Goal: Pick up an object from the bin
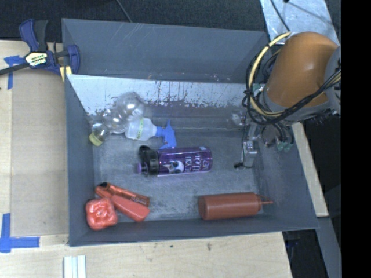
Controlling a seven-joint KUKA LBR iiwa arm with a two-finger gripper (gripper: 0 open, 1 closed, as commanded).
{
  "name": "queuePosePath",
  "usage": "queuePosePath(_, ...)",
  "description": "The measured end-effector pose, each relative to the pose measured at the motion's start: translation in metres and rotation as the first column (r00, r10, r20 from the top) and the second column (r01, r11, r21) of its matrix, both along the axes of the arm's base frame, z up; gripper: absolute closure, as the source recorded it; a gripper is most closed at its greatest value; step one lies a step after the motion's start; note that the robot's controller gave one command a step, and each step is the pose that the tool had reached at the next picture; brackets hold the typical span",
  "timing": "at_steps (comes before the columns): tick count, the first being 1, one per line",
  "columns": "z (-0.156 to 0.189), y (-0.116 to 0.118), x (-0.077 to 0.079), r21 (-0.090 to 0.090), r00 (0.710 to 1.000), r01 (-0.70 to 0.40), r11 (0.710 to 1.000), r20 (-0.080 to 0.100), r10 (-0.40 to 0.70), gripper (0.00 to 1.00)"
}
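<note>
Nearest, along the lower edge of the grey bin [174, 231], a brown-red squeeze bottle [229, 206] lies on its side at the lower right, its thin nozzle pointing towards the right wall. In the lower left corner sits a lumpy red toy [101, 214], and touching it on the upper right is an orange-red tool with a black tip [125, 201], lying at a slant.

Farther up, in the middle of the floor, a purple bottle with a black cap [175, 161] lies flat with the cap to the left. To its right, well apart from it and near the right wall, the gripper [248, 150] hangs over bare floor, above the squeeze bottle's nozzle end and level with the purple bottle. These two bottles are the things closest to it, and it touches neither. Whether the gripper is released or clenched cannot be told from this angle.

Beyond that, at the upper left of the floor, a clear spray bottle with a blue trigger [148, 130] lies beside a crumpled clear plastic bottle [119, 113], which rests against the back wall.

Farthest, at the upper right of the frame, the arm's orange cover [301, 68] and looped cables [258, 97] rise over the bin's rim.
</note>
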State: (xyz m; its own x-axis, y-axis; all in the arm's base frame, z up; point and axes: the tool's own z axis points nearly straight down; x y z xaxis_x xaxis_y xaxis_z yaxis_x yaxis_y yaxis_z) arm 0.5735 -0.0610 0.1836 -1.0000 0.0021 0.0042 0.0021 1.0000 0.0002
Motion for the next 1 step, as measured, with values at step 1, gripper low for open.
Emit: queuePosePath(1, 0.0050, 0.0002, 0.0013, -0.001, 1.000, -0.002, 1.000, 0.008, 0.002, 0.00)
